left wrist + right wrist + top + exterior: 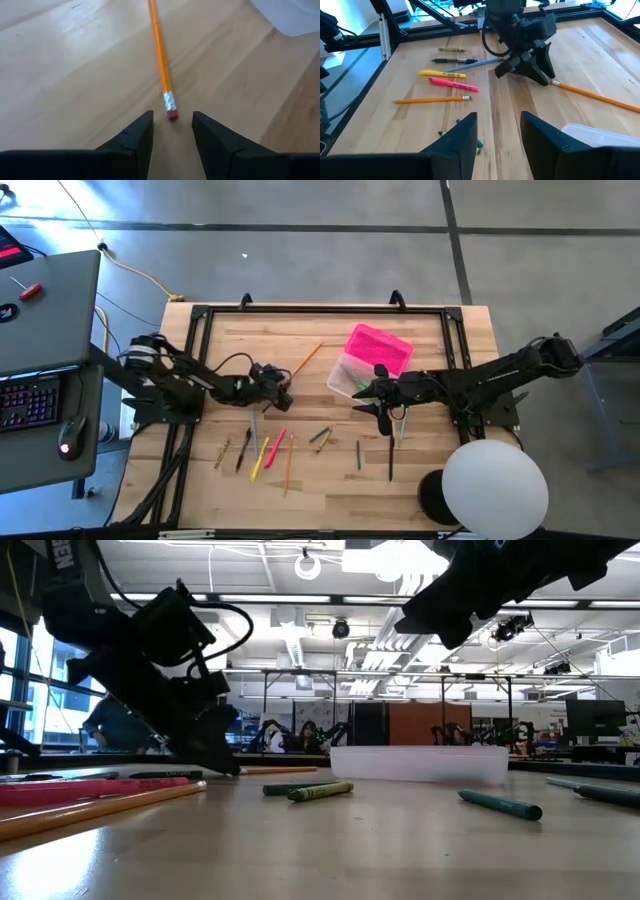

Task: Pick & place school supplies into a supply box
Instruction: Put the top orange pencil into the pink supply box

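An orange pencil (306, 359) lies flat on the wood, its eraser end (171, 113) just ahead of my open left gripper (172, 126), between the fingertips and apart from them. The left gripper (283, 387) is tipped down at the table's middle left. The clear supply box (349, 376) stands on the table with its pink lid (380, 348) open on its far side. My open right gripper (377, 400) hovers at the box's near edge. More pens, pencils and crayons (275, 448) lie scattered on the table's near half. I cannot make out scissors.
A black frame rail (320, 309) runs along the table's far edge and sides. A white round object (495, 485) sits at the near right corner. A side desk with a keyboard (30, 402) stands to the left. A dark pen (390, 455) lies near the right gripper.
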Robot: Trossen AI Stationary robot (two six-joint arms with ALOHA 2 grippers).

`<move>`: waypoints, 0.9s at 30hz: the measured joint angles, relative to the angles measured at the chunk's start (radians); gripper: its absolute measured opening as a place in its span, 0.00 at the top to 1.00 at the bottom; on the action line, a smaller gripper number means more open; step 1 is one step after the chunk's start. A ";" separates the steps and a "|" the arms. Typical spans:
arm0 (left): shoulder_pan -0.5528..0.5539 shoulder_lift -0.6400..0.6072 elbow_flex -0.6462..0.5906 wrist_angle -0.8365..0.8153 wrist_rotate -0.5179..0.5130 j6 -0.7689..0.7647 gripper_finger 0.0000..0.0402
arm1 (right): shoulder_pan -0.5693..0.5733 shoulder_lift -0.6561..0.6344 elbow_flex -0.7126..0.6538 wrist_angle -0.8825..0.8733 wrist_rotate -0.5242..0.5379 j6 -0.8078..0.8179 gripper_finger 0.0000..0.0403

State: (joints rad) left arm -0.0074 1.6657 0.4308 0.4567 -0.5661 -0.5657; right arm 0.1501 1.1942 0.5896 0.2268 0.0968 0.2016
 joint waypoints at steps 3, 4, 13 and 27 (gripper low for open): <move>0.000 0.021 0.022 -0.010 -0.022 0.009 0.57 | 0.000 0.000 0.000 0.000 0.001 0.000 0.68; 0.000 0.026 0.024 -0.006 -0.030 0.009 0.57 | 0.000 0.000 0.000 0.000 0.001 0.001 0.68; 0.000 0.026 0.028 -0.048 -0.011 -0.010 0.70 | 0.000 0.000 0.000 -0.005 0.001 0.000 0.68; -0.012 0.002 0.022 -0.037 -0.015 -0.013 0.95 | 0.000 0.000 0.000 -0.005 0.001 0.000 0.68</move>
State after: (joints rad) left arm -0.0194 1.6675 0.4527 0.4197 -0.5806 -0.5789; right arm 0.1501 1.1942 0.5900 0.2214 0.0975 0.2020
